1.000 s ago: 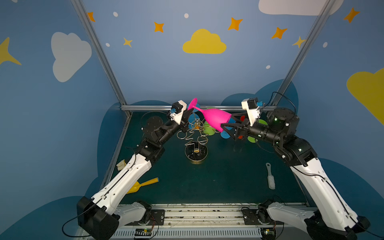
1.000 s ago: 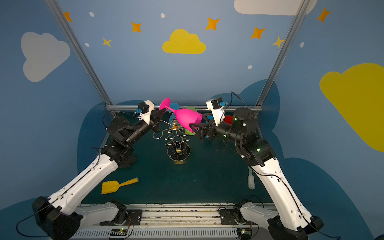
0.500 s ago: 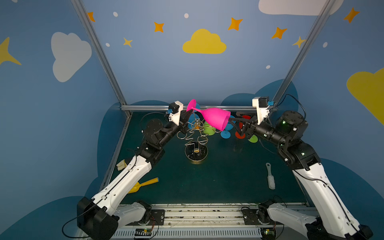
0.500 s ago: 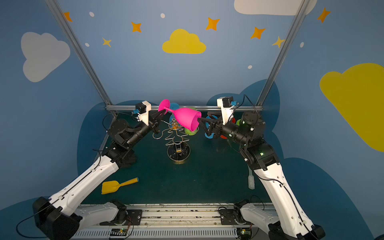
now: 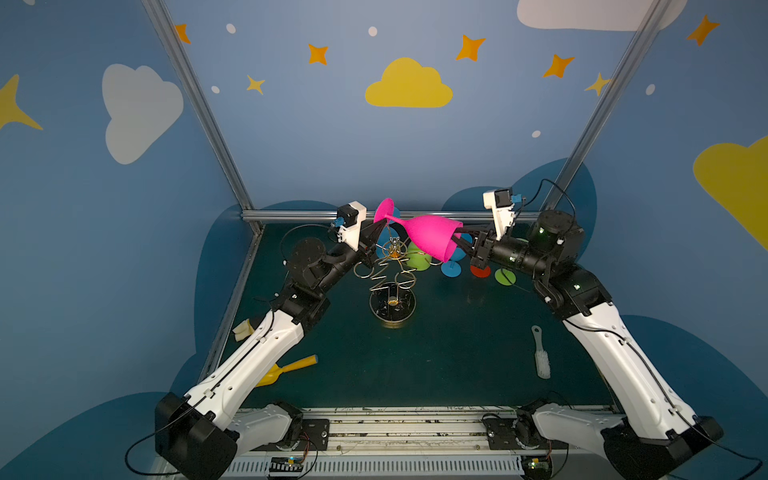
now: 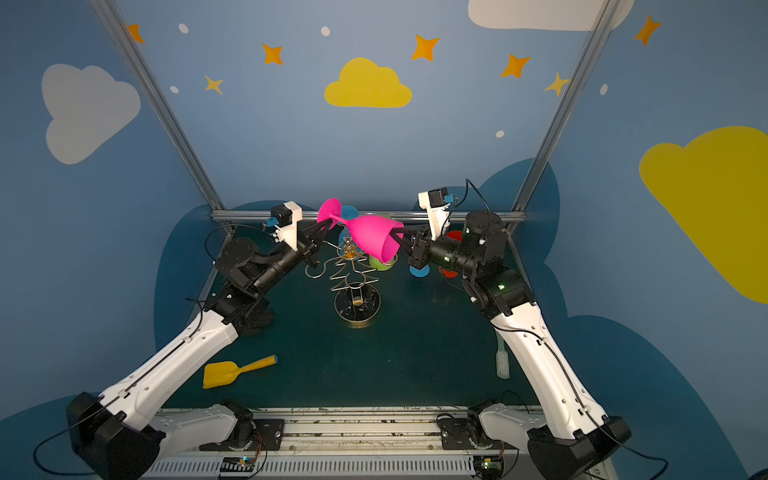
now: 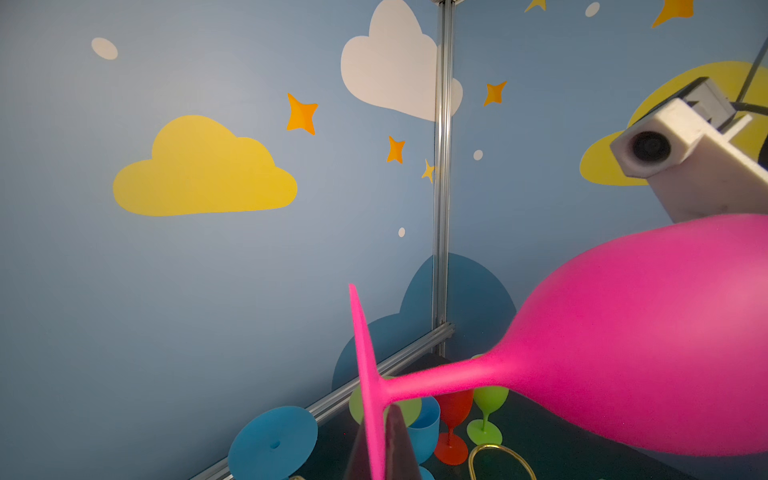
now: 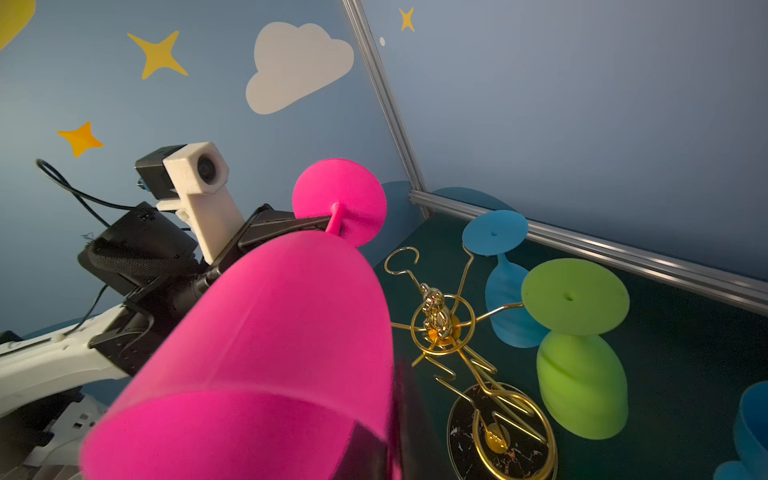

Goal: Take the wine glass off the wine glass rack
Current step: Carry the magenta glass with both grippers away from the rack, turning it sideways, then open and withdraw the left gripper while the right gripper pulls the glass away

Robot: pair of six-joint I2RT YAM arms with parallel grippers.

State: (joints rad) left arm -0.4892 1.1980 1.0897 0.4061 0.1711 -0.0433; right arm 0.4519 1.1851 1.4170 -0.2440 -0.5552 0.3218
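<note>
**Pink wine glass (image 5: 432,237) held between left gripper (image 5: 377,227) and right gripper (image 5: 459,237) above the rack (image 5: 392,274)**

The left gripper is clamped on the edge of the glass's round foot, a dark finger (image 7: 399,444) being seen on either side of the disc; the right gripper is closed on the rim of the bowl, one finger (image 8: 409,415) being pressed against the outside of the wall; the wine glass is carried on its side in the air, foot to the far left, mouth to the right, its bowl over the rack's top knob; the gold wire rack is stood on its round dark base at the middle of the table (image 5: 457,353); an upturned green glass (image 8: 582,374) and a blue glass (image 8: 509,291) are hung from its hooks on the far side; a yellow scoop (image 6: 226,372) is laid at the near left; a white brush (image 5: 541,361) is laid at the near right.
</note>
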